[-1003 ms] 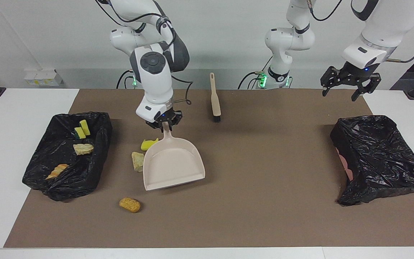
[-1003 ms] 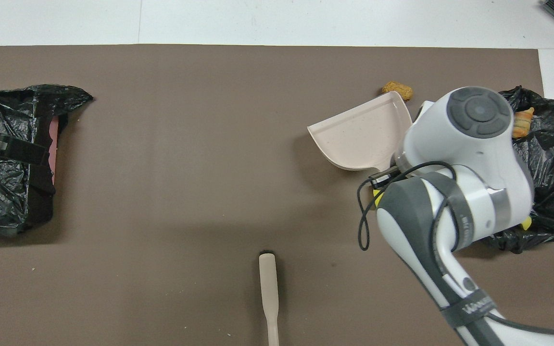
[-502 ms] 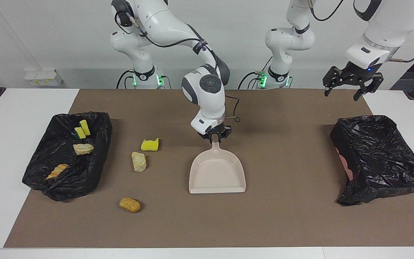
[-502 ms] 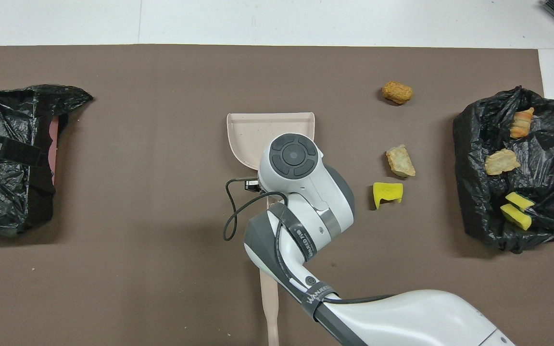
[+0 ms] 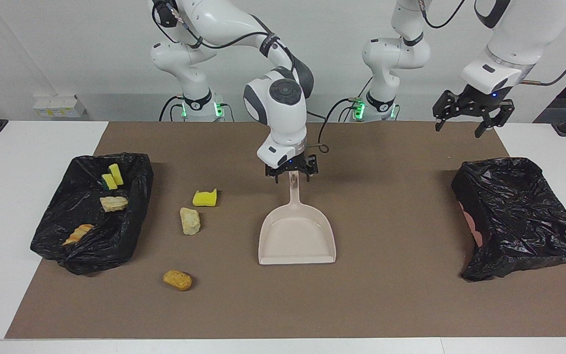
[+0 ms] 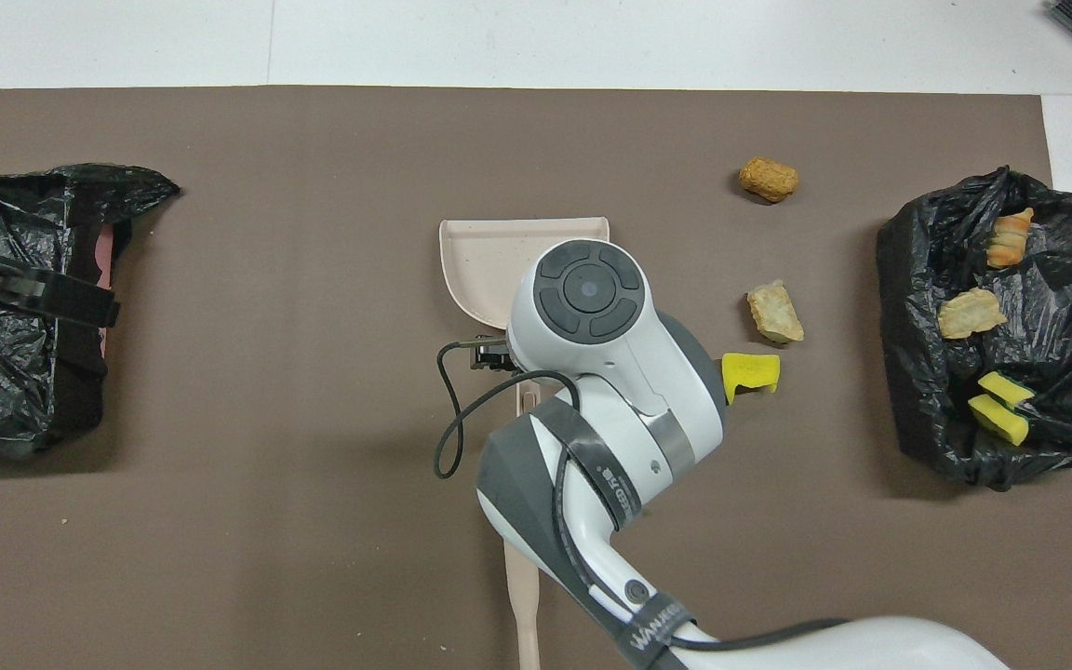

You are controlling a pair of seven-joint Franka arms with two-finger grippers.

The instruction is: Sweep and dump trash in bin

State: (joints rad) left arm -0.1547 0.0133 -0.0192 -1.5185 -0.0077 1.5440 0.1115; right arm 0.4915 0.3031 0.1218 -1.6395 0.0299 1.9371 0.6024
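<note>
Right gripper (image 5: 291,171) spread over dustpan (image 5: 297,240) handle, seemingly not pinching it, left gripper (image 5: 469,114) spread, moving above mat

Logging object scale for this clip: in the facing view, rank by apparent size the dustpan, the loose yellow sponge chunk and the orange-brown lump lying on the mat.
1. dustpan, clearly largest.
2. yellow sponge chunk and orange-brown lump: look alike; the lump lies closer to the camera, so unranked.

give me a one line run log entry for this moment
right gripper: open over dustpan handle | dustpan: flat on mat, empty | left gripper: open, moving over mat | trash: three pieces on mat
</note>
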